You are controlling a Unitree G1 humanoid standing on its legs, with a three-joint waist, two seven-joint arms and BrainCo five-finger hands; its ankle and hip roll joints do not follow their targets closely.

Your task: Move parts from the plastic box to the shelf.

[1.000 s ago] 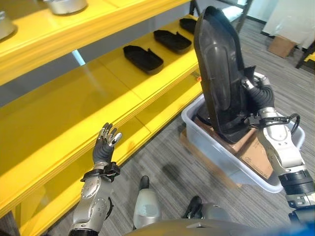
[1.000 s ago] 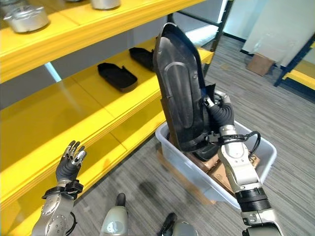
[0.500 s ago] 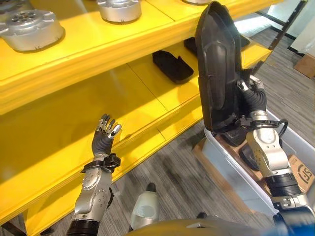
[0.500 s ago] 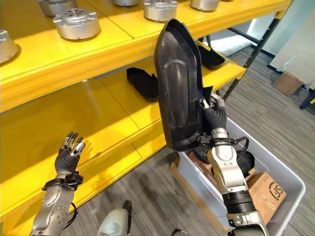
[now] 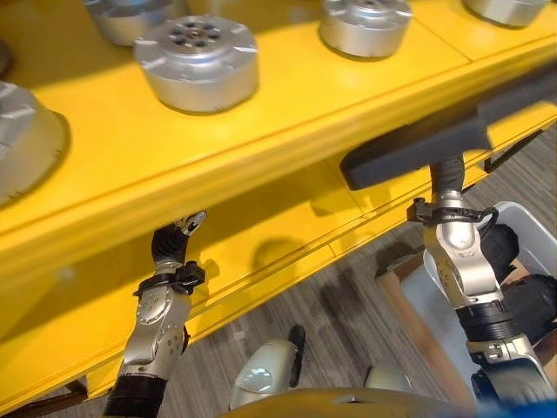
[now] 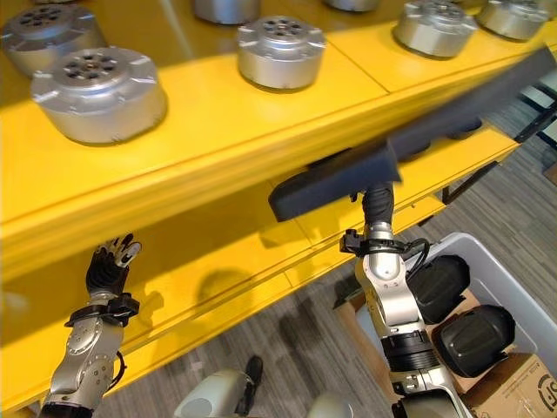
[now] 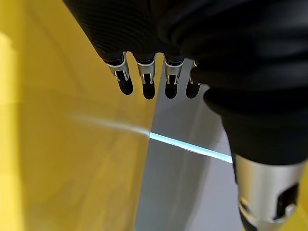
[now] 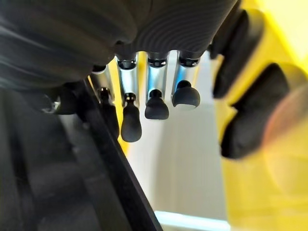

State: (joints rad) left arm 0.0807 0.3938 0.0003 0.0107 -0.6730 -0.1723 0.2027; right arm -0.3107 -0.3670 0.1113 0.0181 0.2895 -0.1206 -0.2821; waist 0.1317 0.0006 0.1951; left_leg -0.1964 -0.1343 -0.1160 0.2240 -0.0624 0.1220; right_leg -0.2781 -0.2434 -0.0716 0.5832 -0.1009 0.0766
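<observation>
A long black plastic part (image 6: 348,174) hangs level in front of the yellow shelf (image 6: 218,131), at the height of the gap under its upper board. My right hand (image 6: 379,205) is under it, shut on its long side; in the right wrist view the fingers (image 8: 130,122) lie along the part's dark wall (image 8: 72,168). The white plastic box (image 6: 506,279) stands on the floor at the lower right, with two more black parts (image 6: 439,287) inside. My left hand (image 6: 109,261) is raised before the lower board (image 5: 261,252), open and holding nothing, fingers (image 7: 147,86) straight.
Several round silver metal parts (image 6: 96,83) stand in a row on the upper board, one (image 6: 280,50) just above the black part. A cardboard box (image 6: 522,392) lies in the plastic box's near corner. Grey carpet (image 5: 339,322) runs between shelf and box.
The camera has swung up toward the shelf. My right hand has tipped the black part from upright to level and carried it clear of the box. The left hand stays raised and open.
</observation>
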